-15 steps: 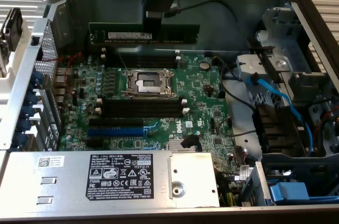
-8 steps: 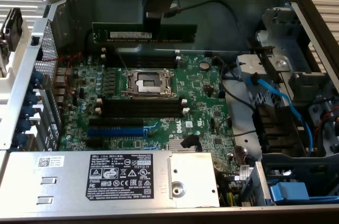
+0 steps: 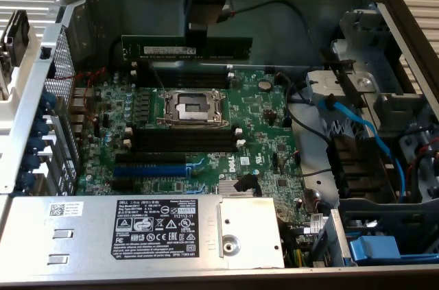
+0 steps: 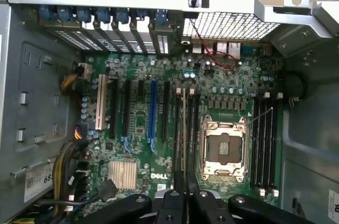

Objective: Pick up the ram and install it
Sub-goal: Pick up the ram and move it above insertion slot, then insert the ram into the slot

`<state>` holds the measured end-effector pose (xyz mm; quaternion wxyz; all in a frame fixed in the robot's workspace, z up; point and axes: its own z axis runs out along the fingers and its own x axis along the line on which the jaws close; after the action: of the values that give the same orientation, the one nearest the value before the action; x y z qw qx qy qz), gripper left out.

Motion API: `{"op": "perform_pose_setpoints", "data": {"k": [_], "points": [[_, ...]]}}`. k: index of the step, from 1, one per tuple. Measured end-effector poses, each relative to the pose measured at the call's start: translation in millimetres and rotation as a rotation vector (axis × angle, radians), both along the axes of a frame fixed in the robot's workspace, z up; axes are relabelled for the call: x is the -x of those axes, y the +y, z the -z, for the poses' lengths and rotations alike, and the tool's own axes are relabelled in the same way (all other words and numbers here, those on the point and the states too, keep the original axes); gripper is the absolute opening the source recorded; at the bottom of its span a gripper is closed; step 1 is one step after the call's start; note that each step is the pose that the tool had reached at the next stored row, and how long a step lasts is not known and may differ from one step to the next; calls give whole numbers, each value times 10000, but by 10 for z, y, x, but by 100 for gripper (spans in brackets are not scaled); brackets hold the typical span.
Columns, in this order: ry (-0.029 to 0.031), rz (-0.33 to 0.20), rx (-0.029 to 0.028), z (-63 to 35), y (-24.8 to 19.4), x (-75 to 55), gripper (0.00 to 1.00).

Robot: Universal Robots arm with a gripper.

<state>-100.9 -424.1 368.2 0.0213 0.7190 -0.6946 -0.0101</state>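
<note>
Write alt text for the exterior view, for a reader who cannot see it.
A robot arm's end effector grips the ram, a long green stick, level over an open computer case. Below it lies a green motherboard with an empty processor socket between black memory slots; a labelled metal box sits nearest the camera.

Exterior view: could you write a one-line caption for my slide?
The gripper holds the ram above the motherboard inside an open computer case.

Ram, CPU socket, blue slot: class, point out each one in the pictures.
ram (image 3: 186, 49), exterior view, middle of the stick.
CPU socket (image 3: 191, 106), exterior view, its centre.
blue slot (image 3: 149, 171), exterior view, mid-length.
</note>
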Motion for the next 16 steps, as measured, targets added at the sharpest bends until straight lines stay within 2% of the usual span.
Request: {"op": "perform_pose_setpoints", "data": {"k": [14, 16], "points": [[1, 1, 2, 0, 0, 0, 12], [1, 21, -19, 5, 0, 1, 12]]}}
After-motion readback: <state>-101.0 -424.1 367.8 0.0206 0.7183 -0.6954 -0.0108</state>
